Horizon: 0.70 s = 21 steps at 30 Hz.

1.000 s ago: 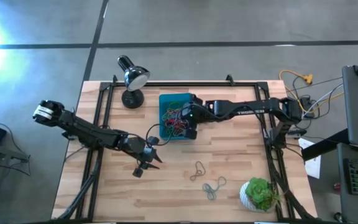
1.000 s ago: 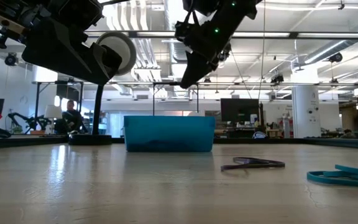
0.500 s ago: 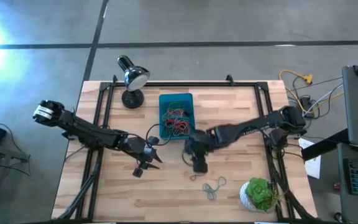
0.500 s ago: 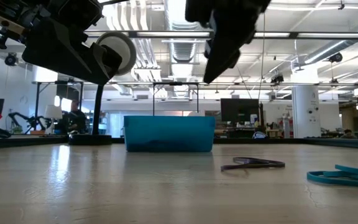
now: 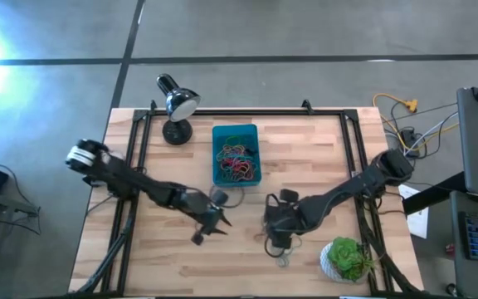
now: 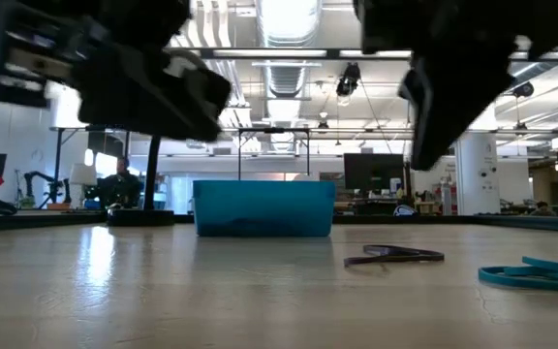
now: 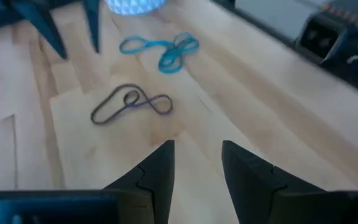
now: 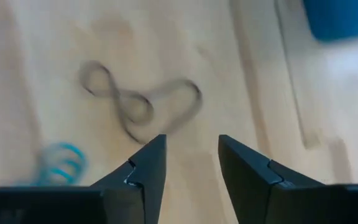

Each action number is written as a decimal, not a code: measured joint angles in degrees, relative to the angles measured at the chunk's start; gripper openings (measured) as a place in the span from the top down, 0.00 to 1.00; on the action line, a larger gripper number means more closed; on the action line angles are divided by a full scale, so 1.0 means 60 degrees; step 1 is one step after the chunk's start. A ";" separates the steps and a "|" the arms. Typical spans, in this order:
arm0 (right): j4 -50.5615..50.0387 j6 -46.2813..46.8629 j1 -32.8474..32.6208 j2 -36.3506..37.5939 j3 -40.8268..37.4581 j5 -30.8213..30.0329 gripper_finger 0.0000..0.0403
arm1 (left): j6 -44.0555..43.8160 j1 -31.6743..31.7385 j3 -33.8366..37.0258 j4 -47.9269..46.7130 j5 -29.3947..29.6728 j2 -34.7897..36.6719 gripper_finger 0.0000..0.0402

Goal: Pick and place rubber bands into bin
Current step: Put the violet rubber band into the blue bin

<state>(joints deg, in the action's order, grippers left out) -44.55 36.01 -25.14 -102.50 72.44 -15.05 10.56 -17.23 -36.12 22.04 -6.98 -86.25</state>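
Rubber, thin and floppy: a dark band (image 8: 143, 102) lies twisted into a figure-eight on the bare wood, just ahead of my right gripper (image 8: 188, 163), whose fingers stand apart with nothing between them. A second ago this gripper was over the bin (image 5: 236, 154); it has since swung clear and come down toward the table's near side — so I judge one delivery done and the next pick beginning. Beside the dark band lies a teal band (image 7: 161, 49), doubled over itself, near the white pot of the plant (image 5: 348, 258).

The bin, teal plastic with low upright walls, holds a tangled heap of bands (image 5: 235, 159) in red, green and yellow. My left gripper (image 7: 196, 164) has moved in too, hovering over the boards on the other side of the dark band, jaws parted and empty. The table (image 5: 322, 158) is pale planked wood, smooth, with visible grain. A black desk lamp (image 5: 175, 104) stands beside the bin.
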 joint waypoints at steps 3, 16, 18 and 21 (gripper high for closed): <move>-0.0825 0.0675 -0.0155 0.0000 -0.0210 -0.0411 0.67 | 0.0272 0.0005 -0.0797 -0.0006 0.0007 -0.1127 0.71; -0.1946 0.3130 -0.0605 0.0025 -0.1312 0.0235 0.73 | 0.1187 0.0033 -0.4578 -0.2972 -0.0536 -0.3835 0.71; -0.1945 0.3415 -0.0781 0.0029 -0.1387 0.0251 0.73 | 0.1394 0.0071 -0.4920 -0.3175 -0.0533 -0.3975 0.71; -0.1928 0.3797 -0.1020 0.0047 -0.1453 0.0266 0.73 | 0.1564 0.0165 -0.5345 -0.3355 -0.0540 -0.4184 0.71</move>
<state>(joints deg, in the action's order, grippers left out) -56.12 58.79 -31.26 -102.21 63.72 -13.45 19.95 -16.24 -68.19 1.91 -10.22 -111.36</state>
